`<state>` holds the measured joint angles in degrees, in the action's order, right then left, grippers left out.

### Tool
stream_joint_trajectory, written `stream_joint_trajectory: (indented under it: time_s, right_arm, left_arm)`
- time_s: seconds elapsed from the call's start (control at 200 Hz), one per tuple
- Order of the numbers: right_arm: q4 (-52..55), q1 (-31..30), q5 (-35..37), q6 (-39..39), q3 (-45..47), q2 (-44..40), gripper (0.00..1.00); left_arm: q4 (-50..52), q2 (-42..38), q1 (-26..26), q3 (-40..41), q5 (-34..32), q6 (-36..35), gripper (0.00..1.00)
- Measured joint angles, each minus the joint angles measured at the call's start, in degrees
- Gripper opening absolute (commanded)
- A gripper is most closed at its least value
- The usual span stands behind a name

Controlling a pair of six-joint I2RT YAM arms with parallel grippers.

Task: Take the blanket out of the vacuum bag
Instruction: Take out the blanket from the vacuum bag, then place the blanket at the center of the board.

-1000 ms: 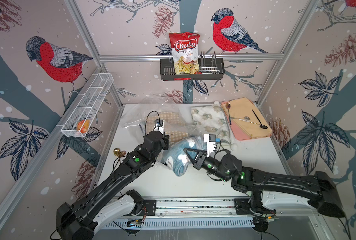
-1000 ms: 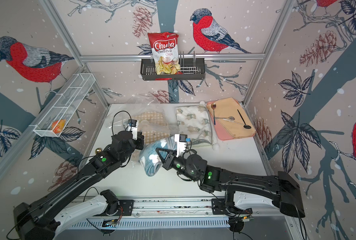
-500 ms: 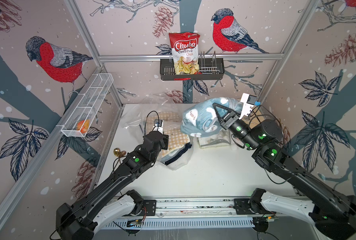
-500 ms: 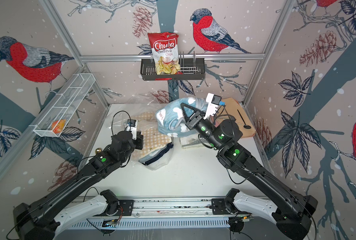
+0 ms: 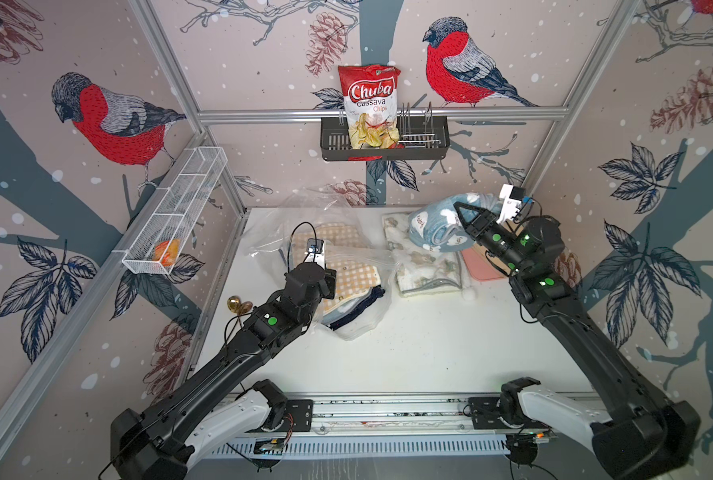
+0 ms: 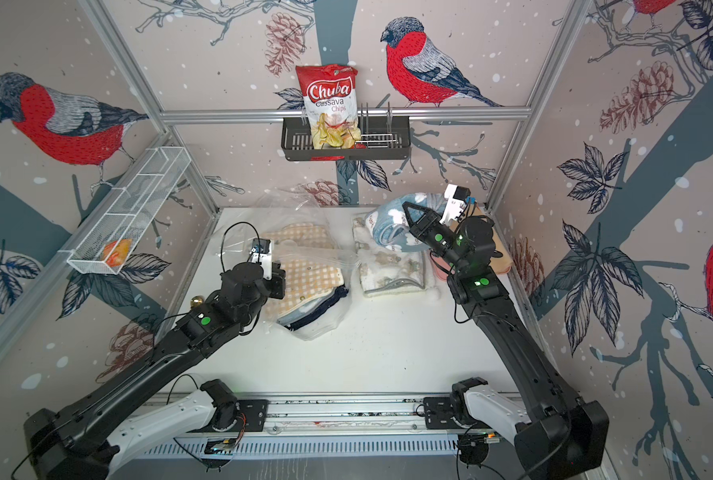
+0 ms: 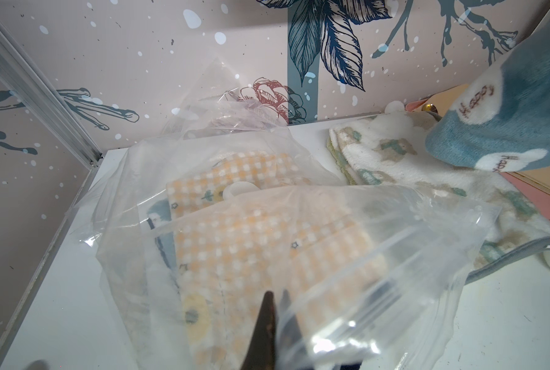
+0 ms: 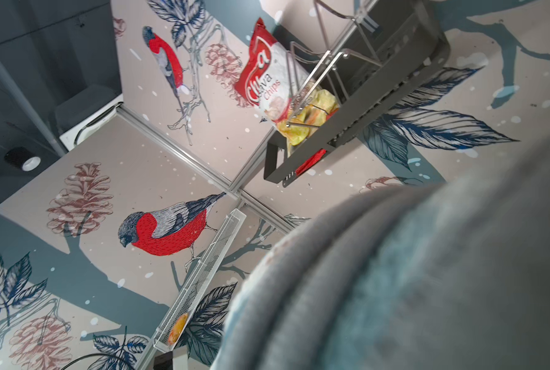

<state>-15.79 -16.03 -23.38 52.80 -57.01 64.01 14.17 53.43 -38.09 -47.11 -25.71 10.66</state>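
Blue blanket [image 5: 431, 232] in right tool [image 5: 459, 210], well apart from vacuum bag [image 5: 263, 235]

The front half of the table [image 5: 429, 353] is sitting open for a reach; at the back, the vacuum bag [image 5: 346, 257], a folded towel [image 5: 425, 266] and a pink board [image 5: 477, 266] are crowding the way.

pkt [image 5: 369, 104]: chuba cassava chips; blanket [image 7: 523, 121]: happy
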Motion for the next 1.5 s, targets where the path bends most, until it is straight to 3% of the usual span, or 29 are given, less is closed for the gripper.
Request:
stream_joint_trajectory:
  time_s: [0.21,0.515,0.615,0.78,0.895,1.111,1.366,1.501]
  right_arm:
    - [-1.36,3.76,-6.36,0.26,-5.29,10.14,0.00]
    - [-4.09,4.92,-11.56,1.18,-28.98,31.56,0.00]
    - [-7.89,4.79,-11.98,1.40,-25.86,33.31,0.00]
    - [-12.85,3.17,-10.38,5.57,-4.59,32.33,0.00]
    - [-11.98,0.15,-8.11,5.77,1.57,29.97,0.00]
    - [-10.56,-2.78,-3.04,2.80,-1.73,29.09,0.00]
    - [-3.15,-3.15,1.01,-2.67,-13.55,29.07,0.00]
    - [-3.30,-3.08,1.62,-3.87,-12.33,26.47,0.00]
  left_arm:
    - [0.00,-0.13,0.07,0.00,-1.07,-0.15,0.03]
    - [0.00,-0.07,1.38,0.07,-0.70,-0.17,0.03]
    - [0.00,-0.50,1.49,0.07,0.24,-0.17,0.03]
    - [-0.04,-1.25,1.49,0.31,1.20,-0.17,0.03]
    - [-0.09,-1.01,1.51,0.33,1.73,-0.17,0.03]
    - [-0.07,-0.92,1.51,0.33,2.73,-0.17,0.03]
    - [-0.07,-1.57,1.51,0.33,2.78,-0.17,0.03]
    - [-0.09,-1.57,1.51,0.39,3.89,-0.17,0.03]
